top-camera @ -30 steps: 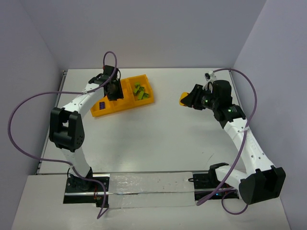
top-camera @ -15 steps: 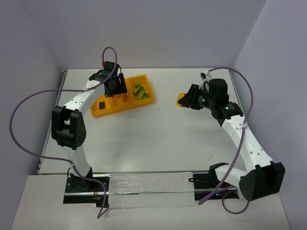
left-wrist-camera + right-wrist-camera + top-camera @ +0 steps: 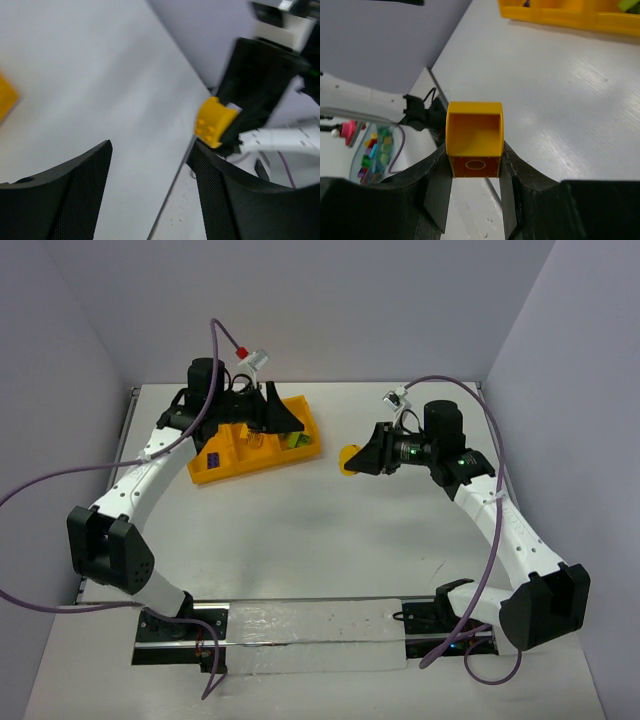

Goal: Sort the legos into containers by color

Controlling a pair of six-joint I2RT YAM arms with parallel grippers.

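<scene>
The orange-yellow tray (image 3: 232,466) lies at the back left of the table. Its left section holds a purple brick (image 3: 212,458). Green bricks (image 3: 294,440) lie in its right section. My left gripper (image 3: 287,418) hovers over the tray's right end, pointing right, open and empty; the left wrist view (image 3: 152,147) shows nothing between its fingers. My right gripper (image 3: 360,458) is shut on an orange-yellow brick (image 3: 349,459), held above the table right of the tray. The brick (image 3: 474,139) sits clamped between the fingers, hollow side showing. It also shows in the left wrist view (image 3: 214,122).
The tray's edge (image 3: 560,15) shows at the top of the right wrist view, with bare white table between it and the brick. Purple cables loop off both arms. Grey walls close the table at the back and sides.
My left arm has swung so its gripper rose from the tray's middle and now points right over the tray's right end. My right gripper has carried the orange-yellow brick leftward toward the tray.
</scene>
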